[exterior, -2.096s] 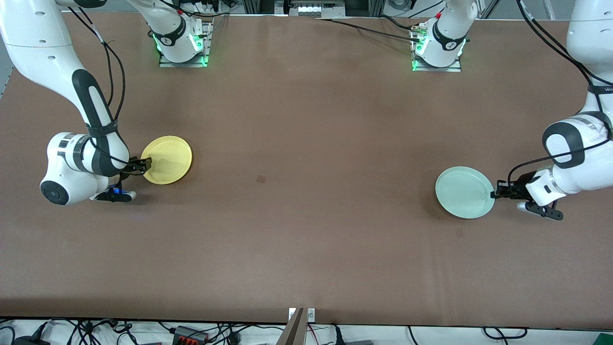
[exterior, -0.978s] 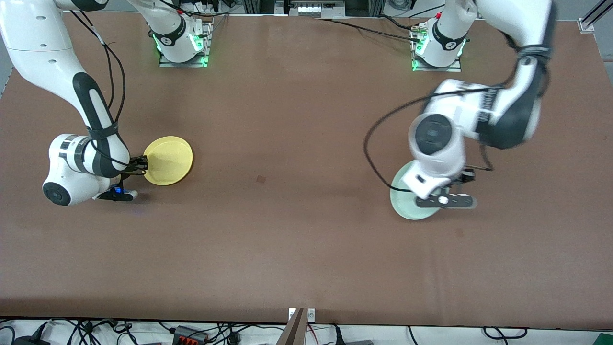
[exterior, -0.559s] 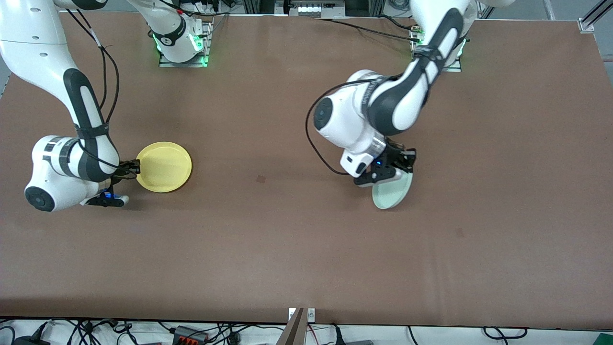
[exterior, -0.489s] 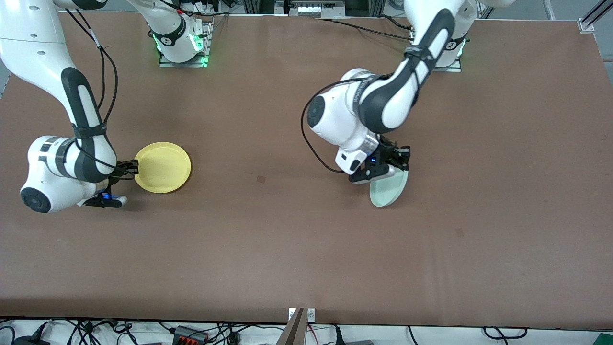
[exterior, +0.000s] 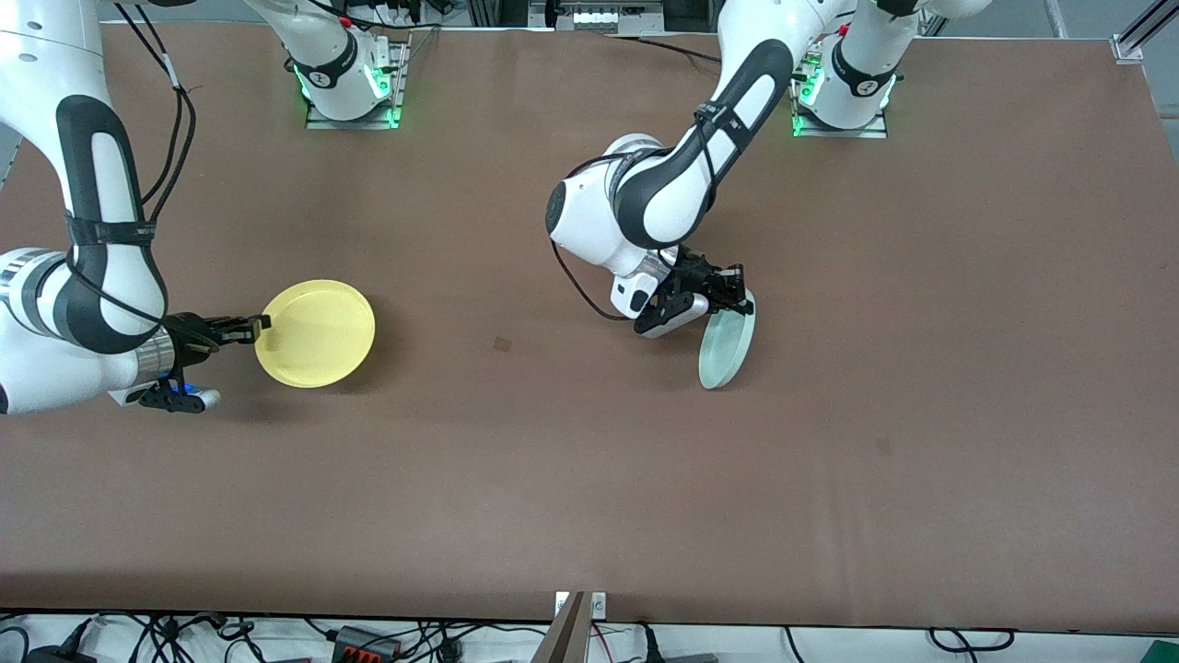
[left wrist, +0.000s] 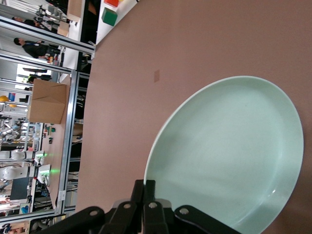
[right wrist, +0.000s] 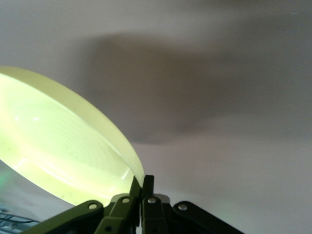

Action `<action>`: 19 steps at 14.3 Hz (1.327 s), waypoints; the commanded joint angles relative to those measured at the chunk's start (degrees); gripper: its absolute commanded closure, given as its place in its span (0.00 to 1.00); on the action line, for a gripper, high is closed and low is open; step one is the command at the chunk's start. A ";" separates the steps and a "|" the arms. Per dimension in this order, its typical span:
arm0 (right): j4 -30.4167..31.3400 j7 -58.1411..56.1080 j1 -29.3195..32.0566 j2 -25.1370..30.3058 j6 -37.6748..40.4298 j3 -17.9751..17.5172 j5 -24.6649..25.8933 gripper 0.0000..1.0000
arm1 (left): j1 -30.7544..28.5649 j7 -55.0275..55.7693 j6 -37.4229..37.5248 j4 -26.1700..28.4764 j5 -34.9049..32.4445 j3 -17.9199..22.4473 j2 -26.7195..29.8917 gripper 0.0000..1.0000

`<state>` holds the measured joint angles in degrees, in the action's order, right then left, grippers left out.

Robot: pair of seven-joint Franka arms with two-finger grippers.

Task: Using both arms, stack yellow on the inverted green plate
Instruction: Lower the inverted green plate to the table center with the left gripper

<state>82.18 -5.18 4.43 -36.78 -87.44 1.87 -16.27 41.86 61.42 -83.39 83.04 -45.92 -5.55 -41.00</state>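
The left pincer (exterior: 737, 296) grips the round pale-green plate (exterior: 726, 339) by its rim, tilted steeply over the brown table (exterior: 589, 460). The right pincer (exterior: 261, 323) clamps the round yellow plate (exterior: 316, 333) by its rim, well apart.

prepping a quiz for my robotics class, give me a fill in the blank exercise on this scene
1. The left tool is shut on the rim of the ____ plate.
2. The yellow plate is gripped at its rim by the ____ tool.
3. The green plate is tilted steeply over the brown ____.
4. The yellow plate is toward the ____ arm's end of the table.

Missing words: green; right; table; right
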 commanded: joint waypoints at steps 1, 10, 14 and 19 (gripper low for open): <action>-0.80 -0.18 -2.05 -0.92 0.52 -0.37 -5.07 1.00 | 1.90 4.48 0.77 -2.44 -0.84 0.54 -2.94 0.99; -1.06 -0.09 -6.19 -1.10 0.34 -0.29 -11.42 1.00 | 2.17 8.89 -7.03 -2.88 2.14 -0.25 -3.21 0.02; -1.41 -0.88 -5.58 -1.10 0.34 0.15 -11.33 1.00 | 1.91 8.89 -13.36 -4.02 6.62 -0.25 -2.16 0.01; -1.41 -1.84 -5.58 -1.45 -0.89 0.24 -9.84 1.00 | -0.02 8.28 -22.24 -5.34 19.63 -0.17 1.97 0.00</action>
<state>81.69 -5.57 -1.40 -37.80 -88.36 2.17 -26.46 43.45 70.16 -103.07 77.90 -30.02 -5.53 -40.74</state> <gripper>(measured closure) 0.978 0.000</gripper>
